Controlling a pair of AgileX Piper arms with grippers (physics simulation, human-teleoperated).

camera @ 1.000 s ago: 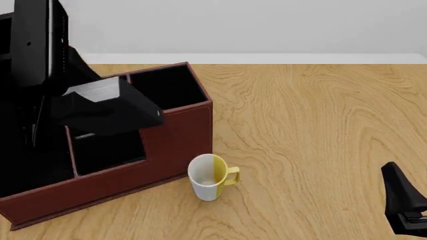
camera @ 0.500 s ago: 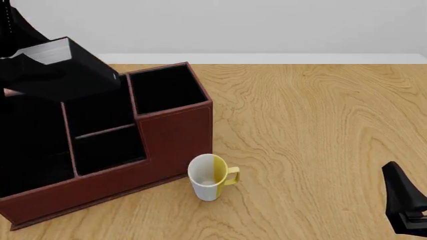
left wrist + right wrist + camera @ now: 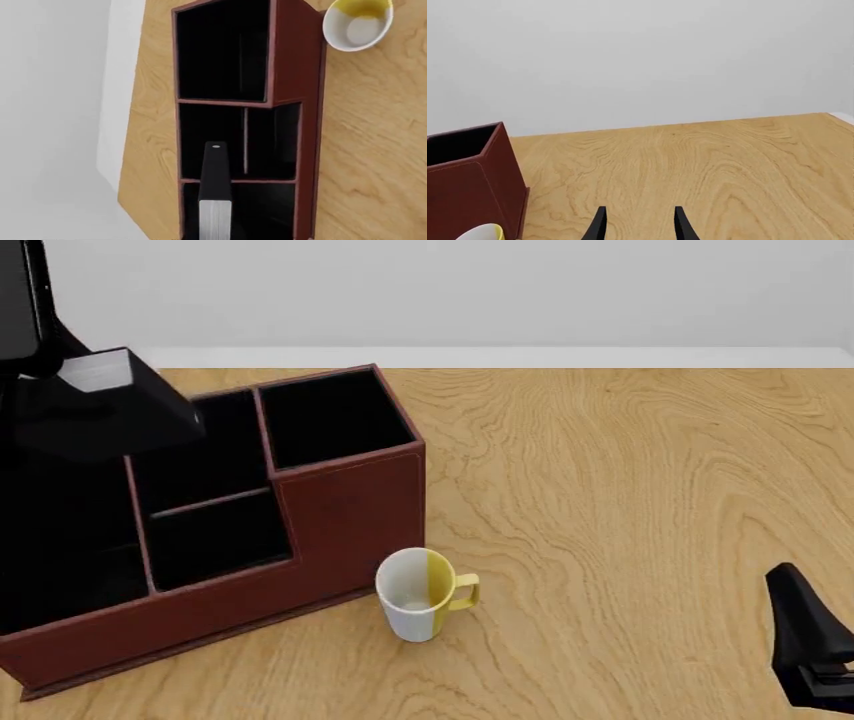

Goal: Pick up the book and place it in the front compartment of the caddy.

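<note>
Left gripper's fingers could not be seen; the book (image 3: 100,405) hung tilted above the caddy (image 3: 340,505). Right gripper (image 3: 639,225) stood parted, empty. A mug (image 3: 420,595) stood just beside the caddy.

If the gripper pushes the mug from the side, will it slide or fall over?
The mug stands upright on smooth wood, so a low push would probably slide it. It is taller than wide; a push near the rim might tip it. On its side, it would likely roll until the handle stops it.
</note>
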